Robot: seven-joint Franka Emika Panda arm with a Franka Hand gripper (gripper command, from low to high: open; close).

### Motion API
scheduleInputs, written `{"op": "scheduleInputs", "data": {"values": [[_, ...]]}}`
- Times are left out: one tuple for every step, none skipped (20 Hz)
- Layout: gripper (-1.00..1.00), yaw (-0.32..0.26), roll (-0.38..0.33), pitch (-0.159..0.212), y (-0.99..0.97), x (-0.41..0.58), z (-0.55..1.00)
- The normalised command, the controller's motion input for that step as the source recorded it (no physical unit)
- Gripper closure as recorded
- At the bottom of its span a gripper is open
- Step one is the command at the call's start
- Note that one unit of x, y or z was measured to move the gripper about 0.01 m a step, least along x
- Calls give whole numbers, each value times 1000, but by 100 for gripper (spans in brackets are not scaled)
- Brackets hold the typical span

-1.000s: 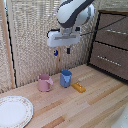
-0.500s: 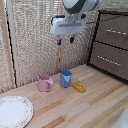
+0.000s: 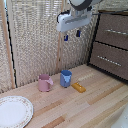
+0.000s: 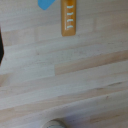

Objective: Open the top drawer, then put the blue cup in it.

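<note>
The blue cup stands upright on the pale wooden table, with the pink mug near it on the exterior view's left and a flat orange piece lying just beside it on the exterior view's right. Further toward that left edge a white plate rests on the table. The dark brown dresser fills the exterior view's right side, and its top drawer sits closed, flush with the frame, its silver bar handle running across the front; the lower drawer beneath it is shut as well. The gripper hangs high in the air above the cup, well apart from it and from the drawer, its two blue-tipped fingers spread with a clear gap and nothing between them. The wrist view looks straight down on the table boards and shows what the exterior view gives only small: the orange piece with pale markings on its face, and just a sliver of the blue cup at the frame's edge. The dark edge of one finger shows at the left there.
</note>
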Motion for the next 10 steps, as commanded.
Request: {"op": "scheduleInputs", "data": {"values": [[-100, 150, -325, 0, -226, -154, 23], [-100, 152, -327, 0, -226, -160, 11], [-100, 153, -327, 0, -220, -163, 11], [-100, 155, -327, 0, -220, -163, 14], [-100, 158, -324, 0, -211, -160, 29], [-100, 166, -314, -14, -200, -149, 49], [-100, 170, -310, -26, -191, -140, 54], [-100, 170, -310, -27, -189, -137, 60], [-100, 170, -312, -27, -186, -134, 57], [-100, 177, -312, -29, -169, -129, 51]]}}
